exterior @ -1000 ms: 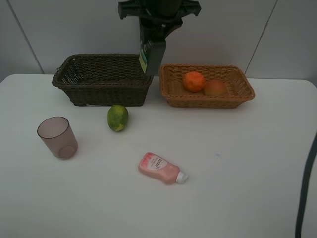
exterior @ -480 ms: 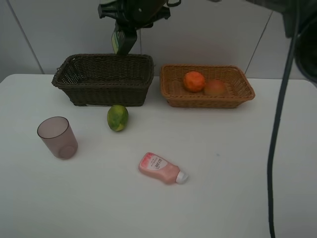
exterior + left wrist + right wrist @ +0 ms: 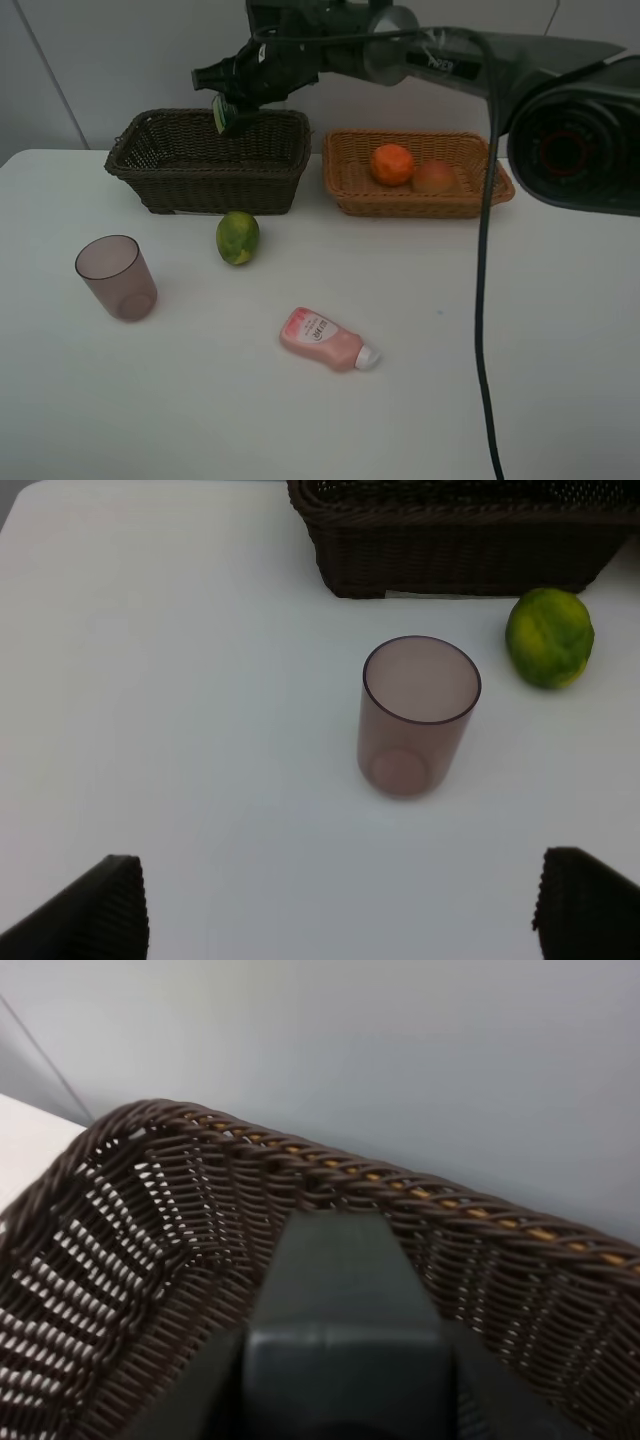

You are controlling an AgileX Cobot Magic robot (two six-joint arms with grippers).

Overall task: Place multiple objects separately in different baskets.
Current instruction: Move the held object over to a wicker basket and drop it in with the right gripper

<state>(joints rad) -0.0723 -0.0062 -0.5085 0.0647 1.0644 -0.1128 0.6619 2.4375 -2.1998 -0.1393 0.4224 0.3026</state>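
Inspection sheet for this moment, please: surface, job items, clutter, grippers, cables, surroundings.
Surface: white table, no spills seen.
Job's things: orange and peach-like fruit lie in the tan basket. The green fruit, the upright mauve cup and the pink bottle, which is on its side, are on the table. The dark and green item is held at the back rim of the dark brown basket.
Clutter: nothing seen.
Grippers: right gripper shut on the dark and green item; left gripper open, above the cup.
Cables: dark cable hangs from the right arm across the table's right side.
Surroundings: plain pale wall.
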